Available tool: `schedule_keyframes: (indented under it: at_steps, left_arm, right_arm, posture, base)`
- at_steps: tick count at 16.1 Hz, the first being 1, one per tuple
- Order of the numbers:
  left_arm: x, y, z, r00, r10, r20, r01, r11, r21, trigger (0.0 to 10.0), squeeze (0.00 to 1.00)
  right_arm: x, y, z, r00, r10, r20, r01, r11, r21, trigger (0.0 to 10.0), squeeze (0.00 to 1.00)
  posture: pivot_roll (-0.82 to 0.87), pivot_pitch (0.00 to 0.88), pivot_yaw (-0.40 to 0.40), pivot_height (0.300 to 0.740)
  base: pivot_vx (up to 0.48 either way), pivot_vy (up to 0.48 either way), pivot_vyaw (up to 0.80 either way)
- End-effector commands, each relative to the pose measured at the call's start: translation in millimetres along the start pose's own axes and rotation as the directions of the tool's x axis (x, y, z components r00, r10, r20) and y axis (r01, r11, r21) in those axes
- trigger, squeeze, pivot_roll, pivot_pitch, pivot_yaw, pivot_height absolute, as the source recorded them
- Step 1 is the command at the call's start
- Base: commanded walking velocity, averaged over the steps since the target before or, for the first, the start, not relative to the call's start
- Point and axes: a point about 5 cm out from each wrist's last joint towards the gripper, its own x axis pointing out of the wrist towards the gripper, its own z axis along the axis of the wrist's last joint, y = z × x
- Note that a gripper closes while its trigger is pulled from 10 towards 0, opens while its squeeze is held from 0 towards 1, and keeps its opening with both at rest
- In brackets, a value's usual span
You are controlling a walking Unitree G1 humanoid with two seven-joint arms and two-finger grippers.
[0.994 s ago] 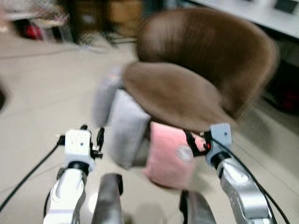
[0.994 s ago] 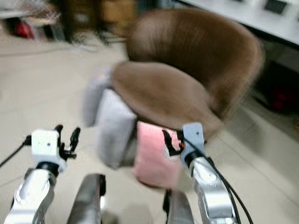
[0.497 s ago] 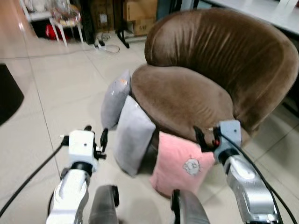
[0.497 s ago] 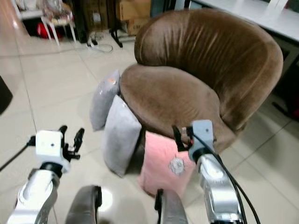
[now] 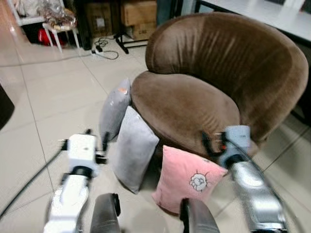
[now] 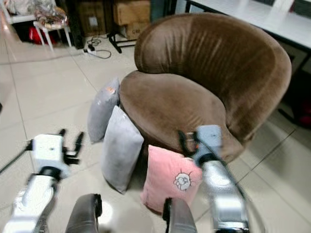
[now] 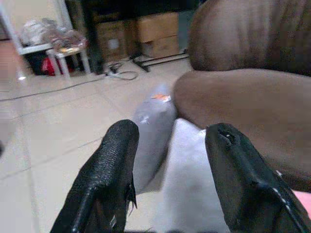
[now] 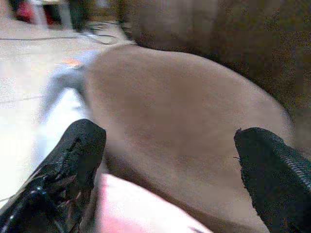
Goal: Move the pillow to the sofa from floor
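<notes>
From the head camera I see the pink pillow [image 5: 187, 182] on the floor, leaning against the brown sofa [image 5: 194, 104], just below my right claw [image 5: 213, 143] and beside two grey pillows [image 5: 133, 148]. The right wrist camera shows those fingers [image 8: 73, 155] spread wide, empty, over the seat. My left claw [image 7: 167, 160], also wide, frames the grey pillows; boxes [image 7: 155, 34] show behind.

A lived-in home room, pale tiled floor [image 5: 58, 97], round brown velvet sofa chair [image 5: 218, 73], cushions [image 5: 133, 148] leaning at its base, cardboard boxes [image 5: 138, 17] along the back wall, power strip and cables [image 5: 104, 48], small white stool [image 5: 53, 31]
</notes>
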Motion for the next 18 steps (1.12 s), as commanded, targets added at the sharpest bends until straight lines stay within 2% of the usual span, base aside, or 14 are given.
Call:
schedule_keyframes:
  at_steps: [1, 8, 12, 18]
  left_arm:
    - [1.3, -6.9, 2.2, 1.0, -0.022, 0.008, 0.022, 1.0, -0.008, 10.0, 0.0]
    - [1.2, -6.9, 2.2, 1.0, -0.023, 0.008, 0.023, 1.0, -0.007, 10.0, 0.0]
    - [1.5, -10.1, 0.7, 0.999, -0.037, -0.001, 0.037, 0.999, 0.007, 10.0, 0.0]
    - [6.2, -11.7, -0.2, 0.997, -0.079, -0.001, 0.079, 0.996, 0.032, 10.0, 0.0]
  right_arm:
    - [-2.0, -11.1, 3.2, 0.999, -0.035, 0.013, 0.035, 0.999, -0.018, 10.0, 0.0]
    - [-2.2, -9.5, 3.8, 1.0, -0.024, 0.018, 0.024, 1.0, -0.013, 10.0, 0.0]
    - [-1.9, -7.3, 3.6, 1.0, -0.004, 0.016, 0.004, 1.0, 0.004, 10.0, 0.0]
    - [4.7, -7.1, 5.5, 1.0, 0.022, 0.018, -0.022, 1.0, -0.009, 10.0, 0.0]
  posture:
    - [-0.02, 0.0, -0.066, 0.57]
    - [-0.02, 0.0, -0.066, 0.57]
    - [-0.02, 0.0, -0.068, 0.57]
    - [-0.02, 0.0, -0.072, 0.515]
  base:
    - [0.289, 0.0, 0.0]
    - [0.284, 0.0, 0.0]
    - [0.0, 0.0, 0.0]
    - [0.0, 0.0, 0.0]
